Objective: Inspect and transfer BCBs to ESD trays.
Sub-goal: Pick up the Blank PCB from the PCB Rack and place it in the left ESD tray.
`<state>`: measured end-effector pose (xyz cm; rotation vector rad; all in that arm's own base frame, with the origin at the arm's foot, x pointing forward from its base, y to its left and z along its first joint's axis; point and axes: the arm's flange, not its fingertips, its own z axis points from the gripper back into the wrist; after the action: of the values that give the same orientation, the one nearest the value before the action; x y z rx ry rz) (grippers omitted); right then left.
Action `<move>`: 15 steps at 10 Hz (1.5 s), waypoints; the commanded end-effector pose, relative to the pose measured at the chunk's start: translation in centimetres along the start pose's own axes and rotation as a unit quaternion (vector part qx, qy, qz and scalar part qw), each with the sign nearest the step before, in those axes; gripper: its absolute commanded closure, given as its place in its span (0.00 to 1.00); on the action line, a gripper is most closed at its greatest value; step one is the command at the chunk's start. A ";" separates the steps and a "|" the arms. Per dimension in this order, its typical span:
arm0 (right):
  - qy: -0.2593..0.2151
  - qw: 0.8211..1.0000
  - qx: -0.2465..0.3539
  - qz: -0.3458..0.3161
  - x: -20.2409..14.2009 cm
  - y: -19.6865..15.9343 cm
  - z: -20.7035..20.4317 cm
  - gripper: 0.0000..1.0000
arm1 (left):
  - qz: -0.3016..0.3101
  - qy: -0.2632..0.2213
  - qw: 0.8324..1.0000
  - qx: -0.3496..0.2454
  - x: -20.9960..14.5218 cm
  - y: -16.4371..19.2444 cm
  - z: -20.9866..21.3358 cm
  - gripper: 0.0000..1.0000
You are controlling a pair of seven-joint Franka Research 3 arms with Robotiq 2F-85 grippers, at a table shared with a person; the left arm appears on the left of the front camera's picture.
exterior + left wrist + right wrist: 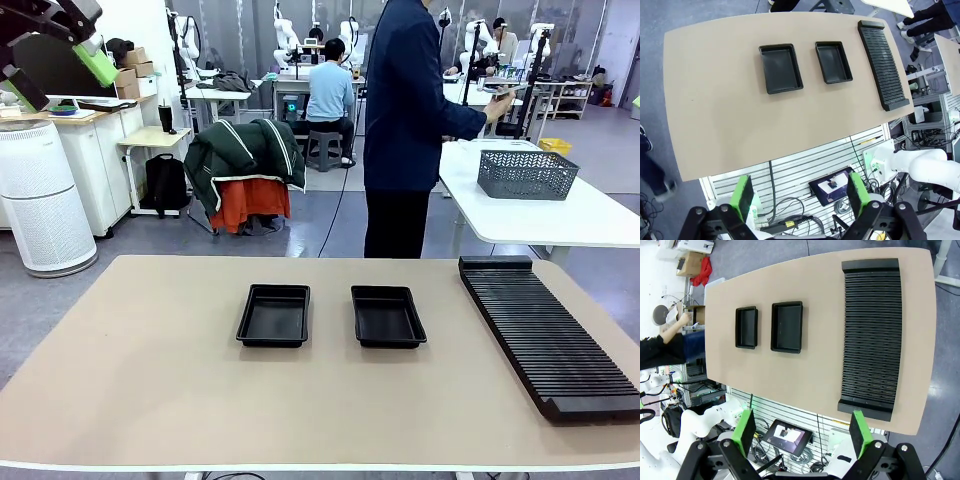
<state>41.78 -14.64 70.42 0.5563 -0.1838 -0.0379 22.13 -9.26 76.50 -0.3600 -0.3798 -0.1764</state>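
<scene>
Two empty black ESD trays [273,315] [388,316] lie side by side at the middle of the tan table. No BCBs are in view. My left gripper [60,75] hangs open high at the upper left, far above the table. From the left wrist view, my left gripper [801,195] looks down on both trays [780,68] [833,61] with nothing between its green pads. My right gripper [802,430] is also open and empty, high off to the right.
A long black ribbed rack [545,335] runs along the table's right side, with no boards in it. A person [405,120] in dark blue stands at the far edge, turned toward a white table with a grey basket [527,172].
</scene>
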 end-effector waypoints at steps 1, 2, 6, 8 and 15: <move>-0.001 1.000 0.001 0.002 -0.1 0.0 0.1 0.00 | 0.000 0.000 1.000 0.000 0.0 0.0 0.0 0.00; -0.001 1.000 0.001 0.002 -0.1 0.0 0.1 0.00 | 0.000 0.000 1.000 0.000 0.0 0.0 0.0 0.00; -0.001 1.000 0.001 0.002 -0.1 0.0 0.1 0.00 | 0.004 0.024 1.000 -0.013 6.5 -1.0 -0.8 0.00; -0.001 1.000 0.001 0.002 -0.1 0.0 0.1 0.00 | 0.016 0.032 0.999 -0.002 7.7 -0.5 -0.8 0.00; -0.001 1.000 0.001 0.002 -0.1 0.0 0.1 0.00 | 0.006 0.028 1.000 -0.008 8.1 0.0 -1.4 0.00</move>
<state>41.76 -14.64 70.47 0.5560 -0.1849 -0.0376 30.00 -10.42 78.52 -0.3596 -0.3141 -0.1681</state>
